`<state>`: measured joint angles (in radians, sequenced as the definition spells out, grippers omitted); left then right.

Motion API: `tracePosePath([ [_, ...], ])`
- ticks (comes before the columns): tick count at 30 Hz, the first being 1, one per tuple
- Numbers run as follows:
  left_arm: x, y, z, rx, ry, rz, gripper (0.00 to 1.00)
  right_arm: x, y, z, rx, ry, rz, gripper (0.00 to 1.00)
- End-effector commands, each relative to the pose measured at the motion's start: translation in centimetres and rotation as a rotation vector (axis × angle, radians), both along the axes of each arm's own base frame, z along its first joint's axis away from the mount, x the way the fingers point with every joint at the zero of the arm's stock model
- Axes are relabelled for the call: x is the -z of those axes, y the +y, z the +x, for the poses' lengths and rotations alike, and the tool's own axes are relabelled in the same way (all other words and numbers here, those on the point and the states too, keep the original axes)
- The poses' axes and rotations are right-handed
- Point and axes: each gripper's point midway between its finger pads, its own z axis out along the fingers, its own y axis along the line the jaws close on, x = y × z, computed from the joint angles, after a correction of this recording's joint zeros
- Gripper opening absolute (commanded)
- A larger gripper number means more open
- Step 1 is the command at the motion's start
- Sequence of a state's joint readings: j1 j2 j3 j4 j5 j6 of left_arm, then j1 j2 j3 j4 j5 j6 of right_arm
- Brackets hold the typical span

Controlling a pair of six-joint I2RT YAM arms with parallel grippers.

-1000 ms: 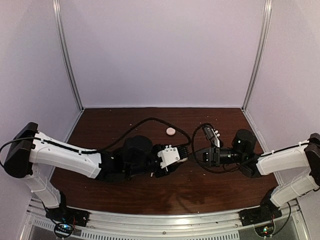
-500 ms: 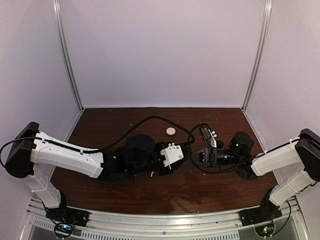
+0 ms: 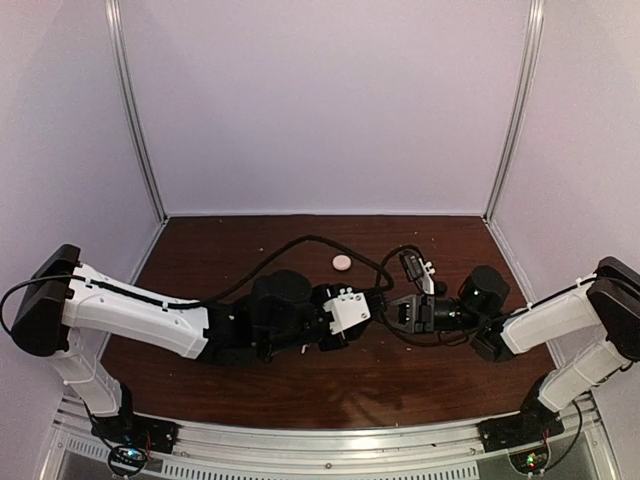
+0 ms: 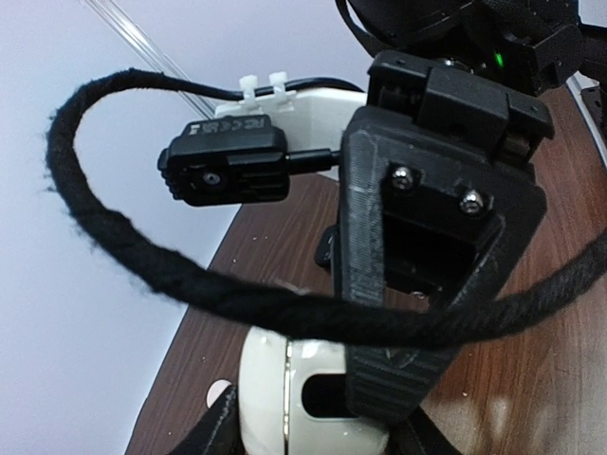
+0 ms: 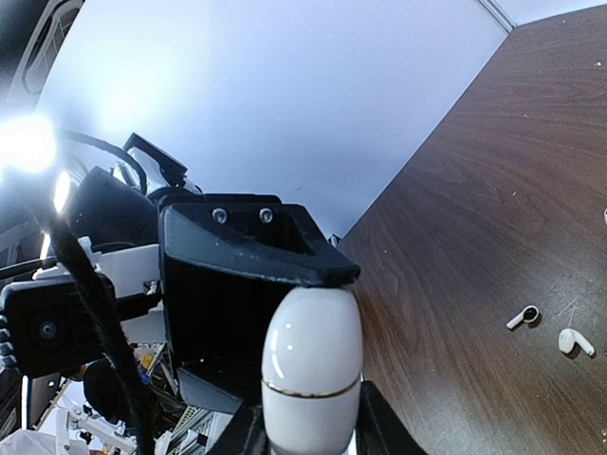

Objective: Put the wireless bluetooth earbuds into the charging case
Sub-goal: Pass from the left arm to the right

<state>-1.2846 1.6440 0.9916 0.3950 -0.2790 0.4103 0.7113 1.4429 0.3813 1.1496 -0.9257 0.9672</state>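
A glossy white charging case (image 4: 285, 408) with a thin gold seam sits closed between my left gripper's (image 4: 318, 436) fingers at the bottom of the left wrist view. My right gripper (image 5: 311, 431) also has its fingers round the same case (image 5: 311, 365), seen edge-on. One ribbed right finger (image 4: 398, 370) lies across the case's face. In the top view the two grippers meet at mid-table, left (image 3: 372, 308) and right (image 3: 392, 312), and the case is hidden between them. Two whitish earbuds (image 5: 524, 317) (image 5: 575, 341) lie loose on the brown table.
A small pink disc (image 3: 342, 262) lies on the table behind the grippers and also shows in the left wrist view (image 4: 218, 391). A black braided cable (image 3: 300, 240) loops over the left arm and crosses the left wrist view (image 4: 190, 284). White walls enclose the table (image 3: 250, 390).
My right arm has moved only slightly. My left gripper has shifted slightly right.
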Motion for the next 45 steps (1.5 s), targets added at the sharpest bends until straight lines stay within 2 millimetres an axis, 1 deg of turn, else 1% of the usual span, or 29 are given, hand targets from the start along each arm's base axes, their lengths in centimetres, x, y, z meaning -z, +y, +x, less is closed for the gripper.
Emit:
tracePosePath([
  [1, -1.3, -1.0, -0.4, 0.015, -0.028, -0.036, 0.37, -1.7, 0.0, -0.3, 0.006, -0.065, 0.053, 0.33],
  [6, -1.4, -0.9, -0.6, 0.016, -0.031, -0.036, 0.36, -1.7, 0.0, -0.3, 0.009, -0.069, 0.053, 0.31],
  [10, -1.3, -0.9, -0.6, 0.015, -0.028, -0.035, 0.36, -1.8, -0.1, -0.3, 0.011, -0.074, 0.054, 0.23],
  [13, -1.5, -0.8, -0.3, -0.002, -0.025, -0.043, 0.38, -1.7, -0.1, -0.3, 0.009, -0.074, 0.050, 0.21],
  [15, -1.6, -0.7, -0.1, -0.014, -0.029, -0.044, 0.38, -1.7, -0.1, -0.4, 0.005, -0.076, 0.051, 0.22],
  [17, -1.8, -0.7, -0.1, -0.018, -0.033, -0.044, 0.38, -1.6, -0.1, -0.5, -0.001, -0.073, 0.048, 0.28],
  [22, -2.1, -0.6, 0.2, -0.034, -0.040, -0.052, 0.38, -1.1, 0.0, -0.5, -0.005, -0.062, 0.038, 0.31],
  [24, -2.2, -0.5, 0.3, -0.042, -0.038, -0.058, 0.39, -1.3, 0.0, -0.6, -0.008, -0.070, 0.039, 0.31],
  [27, -2.3, -0.5, 0.1, -0.035, -0.030, -0.063, 0.38, -1.2, 0.0, -0.6, -0.009, -0.079, 0.030, 0.31],
  [32, -2.2, -0.5, 0.1, -0.032, -0.022, -0.064, 0.39, -1.5, 0.0, -0.5, -0.002, -0.096, 0.027, 0.26],
  [36, -2.1, -0.5, 0.2, -0.038, -0.024, -0.063, 0.39, -1.6, 0.0, -0.6, -0.005, -0.098, 0.029, 0.27],
  [37, -2.2, -0.5, 0.2, -0.038, -0.023, -0.063, 0.41, -1.6, 0.0, -0.6, -0.003, -0.100, 0.029, 0.24],
  [39, -2.2, -0.5, 0.2, -0.039, -0.020, -0.062, 0.50, -1.7, -0.1, -0.6, -0.002, -0.105, 0.030, 0.19],
  [42, -2.4, -0.1, 0.4, -0.064, -0.005, -0.071, 0.66, -1.8, -0.1, -0.6, 0.002, -0.117, 0.032, 0.16],
  [45, -2.9, 0.7, -0.1, -0.051, 0.018, -0.091, 0.78, -2.3, -0.2, -0.3, 0.010, -0.151, 0.030, 0.15],
])
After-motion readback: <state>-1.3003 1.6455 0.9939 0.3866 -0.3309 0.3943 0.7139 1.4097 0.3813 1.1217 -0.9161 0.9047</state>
